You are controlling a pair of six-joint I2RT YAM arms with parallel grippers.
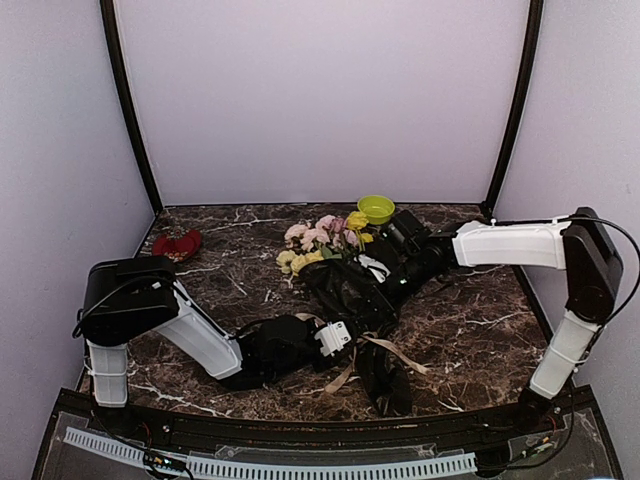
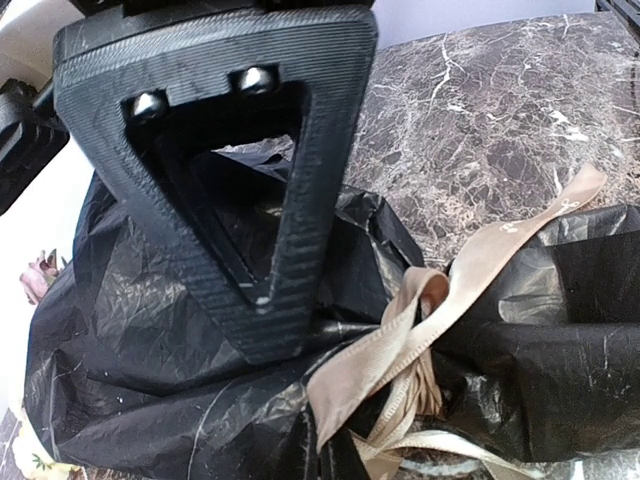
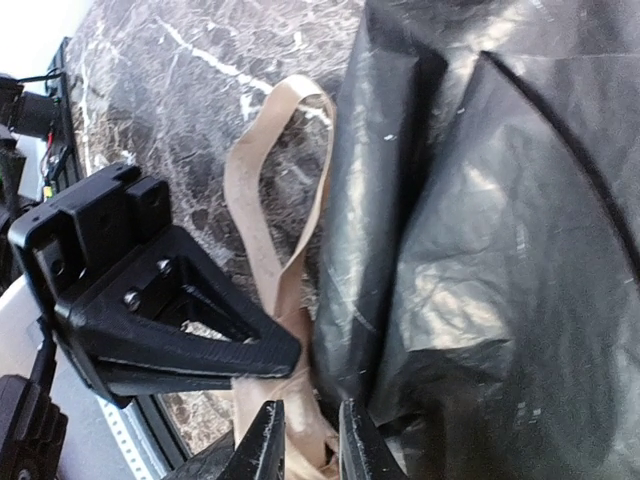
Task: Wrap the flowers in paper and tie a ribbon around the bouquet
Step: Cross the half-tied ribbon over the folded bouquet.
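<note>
Diagonally, bouquet [image 1: 345, 287] lying, flowers [image 1: 318, 240] far-left (tail near-right), left gripper [image 2: 268, 335] pressed together, right gripper [image 3: 310, 445] narrowly parted.

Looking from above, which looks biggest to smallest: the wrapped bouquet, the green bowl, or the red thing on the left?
1. Bouquet, by far the largest.
2 and 3. Red thing and green bowl look about alike, too close to rank.

Overhead camera looks down; close wrist cameras share the ribbon [image 2: 500, 240].

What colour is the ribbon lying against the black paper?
The ribbon is beige-tan; the left wrist view shows it best.
</note>
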